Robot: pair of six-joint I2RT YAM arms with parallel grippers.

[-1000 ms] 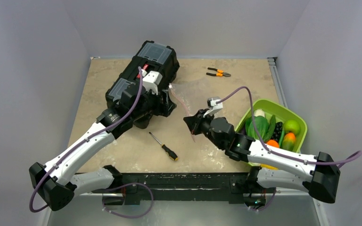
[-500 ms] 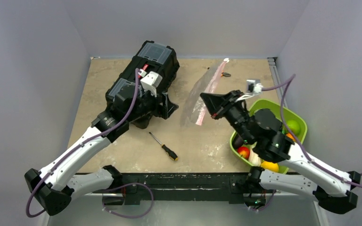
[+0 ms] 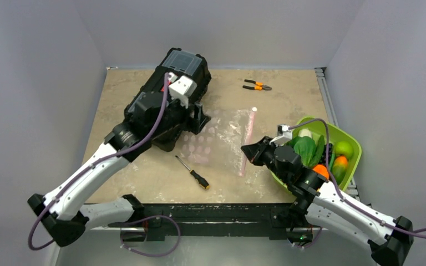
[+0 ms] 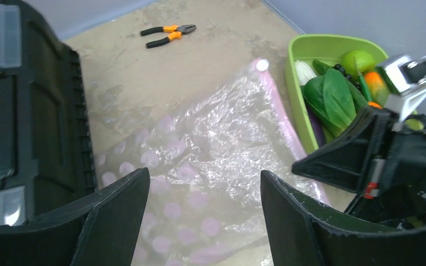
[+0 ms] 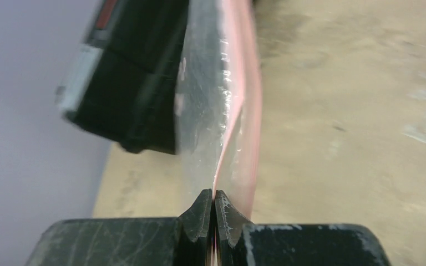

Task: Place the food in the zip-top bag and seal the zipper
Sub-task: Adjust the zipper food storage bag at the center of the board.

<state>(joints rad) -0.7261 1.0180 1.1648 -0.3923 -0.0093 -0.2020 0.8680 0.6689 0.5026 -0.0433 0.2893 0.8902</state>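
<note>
Since half a second ago the zip-top bag (image 3: 213, 141) has been brought down a little and is now held spread out above the desk (image 3: 144, 177). It sits at the centre of the top view, between the black toolbox (image 3: 177, 66) and the lime bowl (image 3: 355, 145). Over the same interval the right arm has been pulled back toward the lower right of the frame, while the left arm has barely shifted.

Along the bag's right edge the zipper (image 3: 248, 136) runs top-to-bottom in the frame, just beside the bowl's left rim. Near its lower end it is clamped by the right hand (image 3: 246, 153). In the right wrist view the fingertips are pressed together with the pink strip pinched between them.

Above the bag's left part, next to the toolbox, the left hand (image 4: 202, 174) is held with fingers wide apart and nothing between them. It is not touching the bag.

All visible food (image 3: 308, 148) is in the bowl at right of frame: leafy green, orange, green and dark pieces. At upper centre the pliers (image 3: 257, 85) are seen. At lower centre is the screwdriver (image 3: 194, 173), near the bag's lower left corner.
</note>
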